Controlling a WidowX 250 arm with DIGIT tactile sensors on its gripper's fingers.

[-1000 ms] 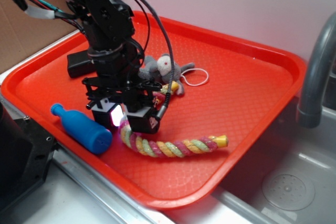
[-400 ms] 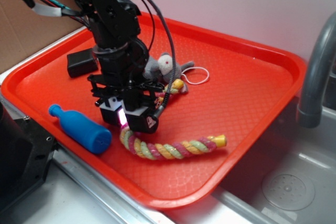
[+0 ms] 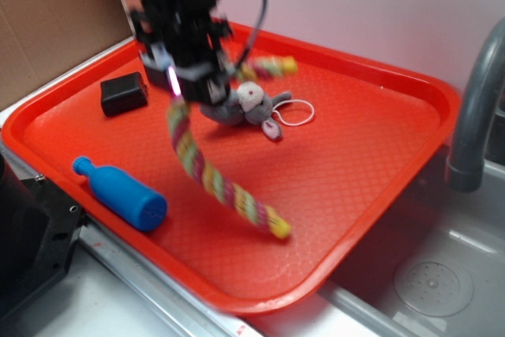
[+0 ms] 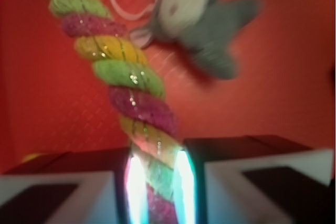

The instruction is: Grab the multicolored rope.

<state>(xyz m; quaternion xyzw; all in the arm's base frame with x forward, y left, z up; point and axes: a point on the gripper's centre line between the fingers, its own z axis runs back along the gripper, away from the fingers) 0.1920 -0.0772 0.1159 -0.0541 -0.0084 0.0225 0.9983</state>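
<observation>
Red textured tray [image 3: 371,155]; hand [image 3: 183,86] clamping twisted multicolored rope [image 3: 207,177].

Tray [image 3: 379,155] — set just left of a sink [image 3: 442,274], with a faucet [image 3: 473,108] at its right edge. On the tray: box [image 3: 124,93] at rear left; bottle [image 3: 120,193] lying at front left; plush toy [image 3: 248,106] near rear centre. Gripper [image 3: 183,84] above the tray's rear left — rope [image 3: 213,179] clamped between its jaws, one end hanging toward front centre, the other behind the plush toy.

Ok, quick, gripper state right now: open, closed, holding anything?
Gripper: closed on the thick twisted pink, yellow and green rope, lifted above the red plastic tray.
</observation>
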